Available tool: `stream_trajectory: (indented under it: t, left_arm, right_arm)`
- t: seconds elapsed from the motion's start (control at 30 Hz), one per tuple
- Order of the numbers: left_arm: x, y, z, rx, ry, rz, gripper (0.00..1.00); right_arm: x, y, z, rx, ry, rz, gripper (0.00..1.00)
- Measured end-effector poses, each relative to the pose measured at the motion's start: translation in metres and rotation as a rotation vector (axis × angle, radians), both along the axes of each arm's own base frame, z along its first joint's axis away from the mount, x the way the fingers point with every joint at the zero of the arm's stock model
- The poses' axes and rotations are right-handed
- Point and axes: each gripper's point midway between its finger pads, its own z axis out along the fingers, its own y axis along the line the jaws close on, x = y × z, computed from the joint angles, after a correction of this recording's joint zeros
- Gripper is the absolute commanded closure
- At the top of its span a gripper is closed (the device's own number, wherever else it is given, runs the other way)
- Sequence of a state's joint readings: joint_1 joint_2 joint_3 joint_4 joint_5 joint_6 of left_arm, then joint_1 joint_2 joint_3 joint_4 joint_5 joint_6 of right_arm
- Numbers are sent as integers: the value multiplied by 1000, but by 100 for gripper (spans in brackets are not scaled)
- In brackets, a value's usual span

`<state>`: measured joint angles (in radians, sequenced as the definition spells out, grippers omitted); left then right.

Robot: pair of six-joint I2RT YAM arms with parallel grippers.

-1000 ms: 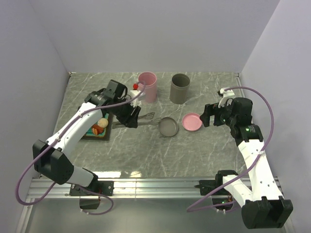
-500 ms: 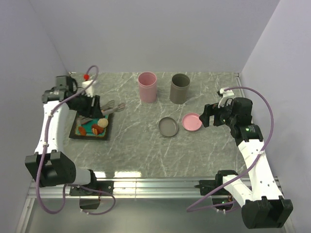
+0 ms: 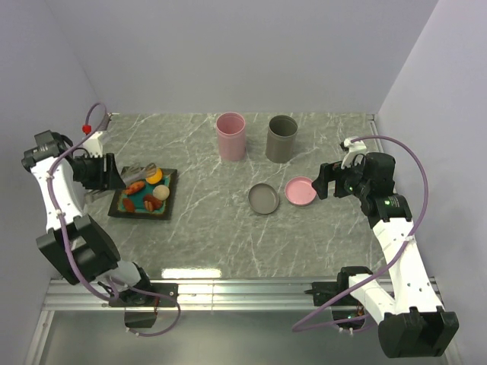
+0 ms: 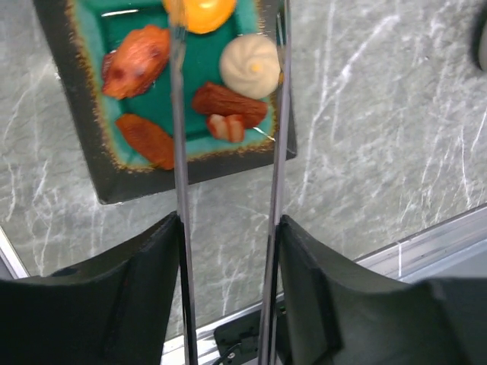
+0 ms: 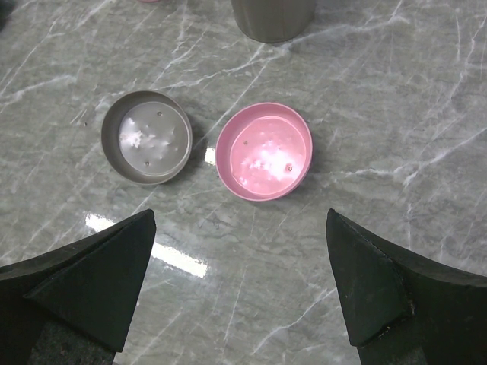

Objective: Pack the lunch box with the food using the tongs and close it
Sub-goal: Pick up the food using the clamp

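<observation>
My left gripper point(image 3: 109, 173) holds the tongs point(image 3: 142, 170), at the left edge of the teal tray point(image 3: 169, 196). In the left wrist view the two thin metal arms of the tongs point(image 4: 179, 152) run up from between my fingers point(image 4: 160, 251), spread apart, over the food. Their tips leave the top of that view on either side of an orange piece point(image 4: 202, 11). A tan ball point(image 4: 249, 62), a brown piece point(image 4: 228, 105) and reddish pieces point(image 4: 137, 61) lie on the tray point(image 4: 114, 186). The lunch box's pink container point(image 3: 230, 135) and grey container point(image 3: 281, 138) stand uncovered. My right gripper point(image 3: 323, 182) is open and holds nothing.
A grey lid point(image 3: 264, 198) and a pink lid point(image 3: 300, 190) lie side by side mid-table, both to the left of my right gripper point(image 5: 240, 220). Walls close the table in on the left, back and right. A metal rail point(image 3: 243, 287) runs along the near edge.
My left arm has swung from the grey lid at mid-table to the far left, carrying the tongs over the tray. The right arm has not moved.
</observation>
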<state>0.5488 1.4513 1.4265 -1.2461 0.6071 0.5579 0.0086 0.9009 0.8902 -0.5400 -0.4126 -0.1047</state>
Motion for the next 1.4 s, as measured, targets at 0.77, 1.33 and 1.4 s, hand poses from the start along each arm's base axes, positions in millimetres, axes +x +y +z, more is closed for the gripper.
stream_trajectory:
  t: [0.77,1.33,1.4]
  left_arm:
    - [36,46,-46,-77,38,33,53]
    - [33,40,-76,-137,79,-22,55]
    - [31,38,-80,-146,87,-25,56]
  right_arm:
    - [-1,0,-2,0,8,0,0]
    - [1,0,-8,0,39,-1,0]
    - [1,0,-8,0,40,-1,0]
